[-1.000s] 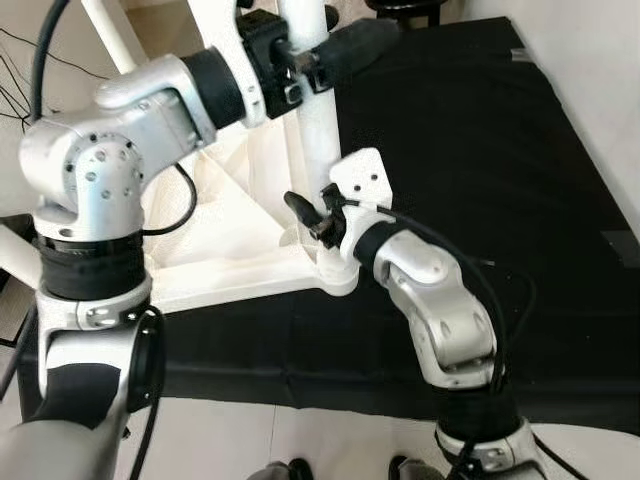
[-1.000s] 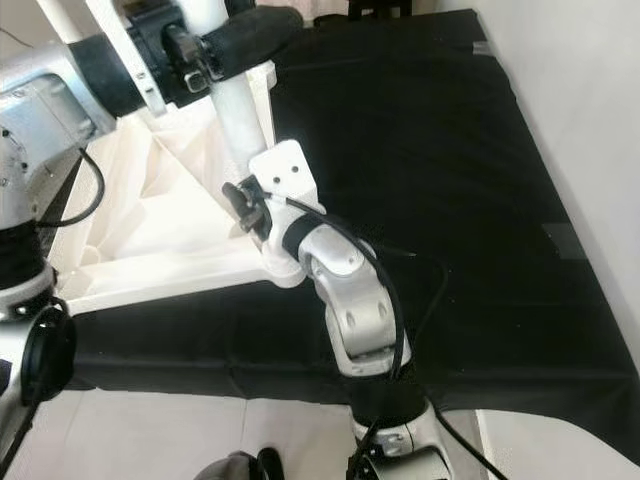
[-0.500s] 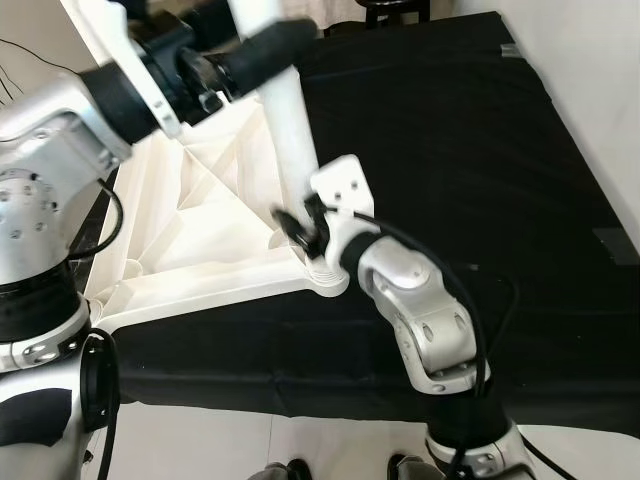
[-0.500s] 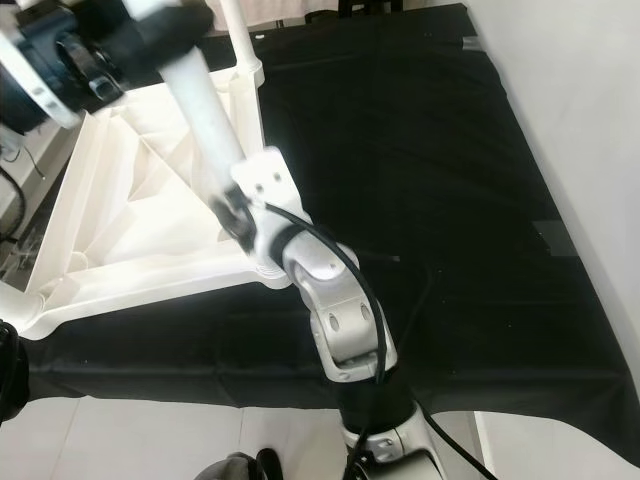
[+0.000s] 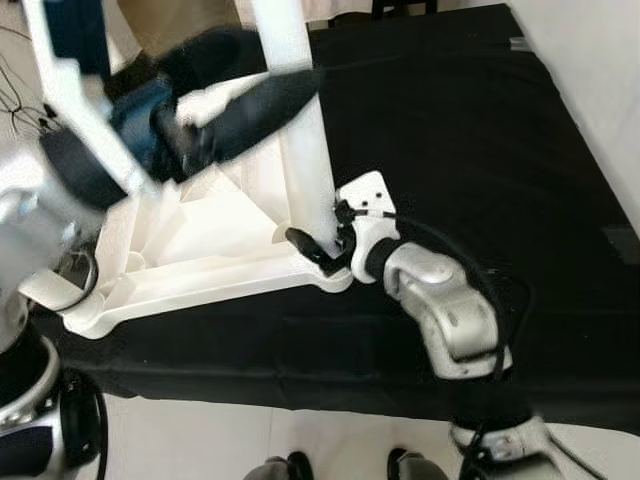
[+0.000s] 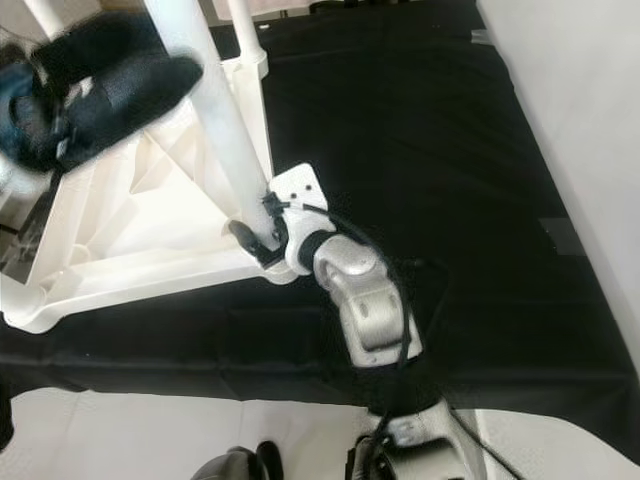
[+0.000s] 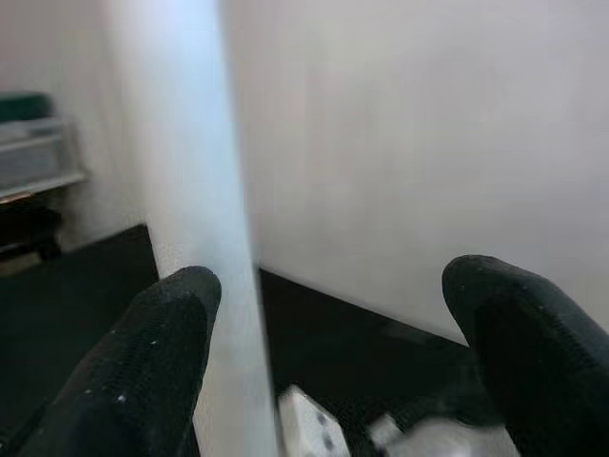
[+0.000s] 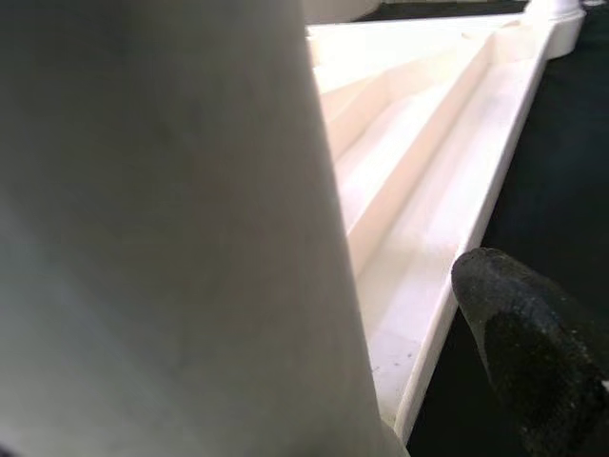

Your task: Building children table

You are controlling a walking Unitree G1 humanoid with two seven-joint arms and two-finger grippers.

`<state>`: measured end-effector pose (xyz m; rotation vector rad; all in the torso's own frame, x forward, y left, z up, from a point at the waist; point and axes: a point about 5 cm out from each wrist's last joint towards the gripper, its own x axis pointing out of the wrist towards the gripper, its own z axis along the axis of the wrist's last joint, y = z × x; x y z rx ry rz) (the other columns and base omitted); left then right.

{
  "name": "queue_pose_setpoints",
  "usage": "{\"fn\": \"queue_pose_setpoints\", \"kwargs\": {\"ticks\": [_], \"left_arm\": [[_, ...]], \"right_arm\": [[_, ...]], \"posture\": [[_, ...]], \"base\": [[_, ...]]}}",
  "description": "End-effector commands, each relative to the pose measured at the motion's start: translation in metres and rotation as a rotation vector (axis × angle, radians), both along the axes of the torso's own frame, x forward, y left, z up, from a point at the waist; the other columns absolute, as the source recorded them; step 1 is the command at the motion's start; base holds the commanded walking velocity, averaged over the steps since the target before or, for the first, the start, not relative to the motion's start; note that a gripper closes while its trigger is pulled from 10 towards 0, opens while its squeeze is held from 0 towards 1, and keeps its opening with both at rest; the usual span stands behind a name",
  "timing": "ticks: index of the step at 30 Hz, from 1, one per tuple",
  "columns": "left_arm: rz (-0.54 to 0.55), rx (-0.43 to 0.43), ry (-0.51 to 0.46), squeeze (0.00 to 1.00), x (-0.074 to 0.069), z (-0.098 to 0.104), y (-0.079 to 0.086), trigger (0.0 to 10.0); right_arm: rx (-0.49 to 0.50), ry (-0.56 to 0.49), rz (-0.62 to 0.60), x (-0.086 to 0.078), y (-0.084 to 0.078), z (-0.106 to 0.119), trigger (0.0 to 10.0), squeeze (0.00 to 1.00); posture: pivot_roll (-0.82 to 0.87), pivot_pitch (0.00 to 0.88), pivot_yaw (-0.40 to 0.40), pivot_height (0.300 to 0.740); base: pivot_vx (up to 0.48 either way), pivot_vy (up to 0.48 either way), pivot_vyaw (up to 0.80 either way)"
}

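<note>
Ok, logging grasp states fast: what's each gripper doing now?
Left gripper: open, fingers either side of the white table leg, not clamped.
Right gripper: at the leg's base; grip cannot be told.

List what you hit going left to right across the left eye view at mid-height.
White plastic upturned table top → white cylindrical table leg → right hand at the leg's base → silver right arm → black floor cloth.

The upturned table (image 5: 210,240) and its leg (image 5: 300,130) look like smooth white plastic with a soft sheen. The black cloth (image 5: 470,130) beneath is matt. The right arm (image 5: 445,310) is brushed silver metal; the gripper fingers (image 7: 162,362) look black, matt and grainy.
</note>
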<state>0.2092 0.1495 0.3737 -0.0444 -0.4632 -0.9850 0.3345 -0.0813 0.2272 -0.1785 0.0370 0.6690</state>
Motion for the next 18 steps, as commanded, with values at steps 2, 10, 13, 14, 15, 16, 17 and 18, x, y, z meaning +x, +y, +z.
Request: {"fn": "queue_pose_setpoints", "kwargs": {"ticks": [2,10,13,14,15,16,17,18], "left_arm": [[0.057,0.028,0.034,0.00,-0.004,-0.014,0.002,10.0],[0.297,0.110,0.232,0.00,-0.002,-0.080,0.000,10.0],[0.359,0.136,0.337,0.00,-0.010,-0.114,-0.008,10.0],[0.359,0.136,0.337,0.00,-0.010,-0.114,-0.008,10.0],[0.380,0.152,0.395,0.00,-0.017,-0.136,-0.016,10.0],[0.380,0.154,0.406,0.00,-0.019,-0.140,-0.018,10.0],[0.395,0.129,0.442,0.00,-0.021,-0.152,-0.021,10.0],[0.395,0.129,0.442,0.00,-0.021,-0.152,-0.021,10.0]], "right_arm": [[0.016,-0.067,0.099,0.009,-0.001,0.018,10.0,0.00],[-0.009,-0.159,0.527,0.005,0.005,0.051,10.0,0.00],[-0.056,-0.152,0.657,0.003,0.005,0.053,10.0,0.00],[-0.056,-0.152,0.657,0.003,0.005,0.053,10.0,0.00],[-0.069,-0.151,0.666,0.006,0.005,0.054,10.0,0.00],[-0.069,-0.151,0.664,0.007,0.005,0.054,10.0,0.00],[-0.077,-0.144,0.673,0.007,0.006,0.052,10.0,0.00],[-0.077,-0.144,0.673,0.007,0.006,0.052,10.0,0.00]], "posture": [[-0.01,0.194,0.103,0.740],[0.01,0.191,0.093,0.740],[0.01,0.190,0.088,0.740],[0.01,0.190,0.088,0.740],[0.02,0.190,0.083,0.740],[0.02,0.190,0.083,0.740],[0.02,0.190,0.080,0.740],[0.02,0.190,0.080,0.740]], "base": [[0.000,0.000,0.00],[0.000,0.000,0.00],[0.000,0.000,0.00],[0.000,0.000,0.00],[0.000,0.000,0.00],[0.000,0.000,0.00],[0.000,0.000,0.00],[0.000,0.000,0.00]]}}
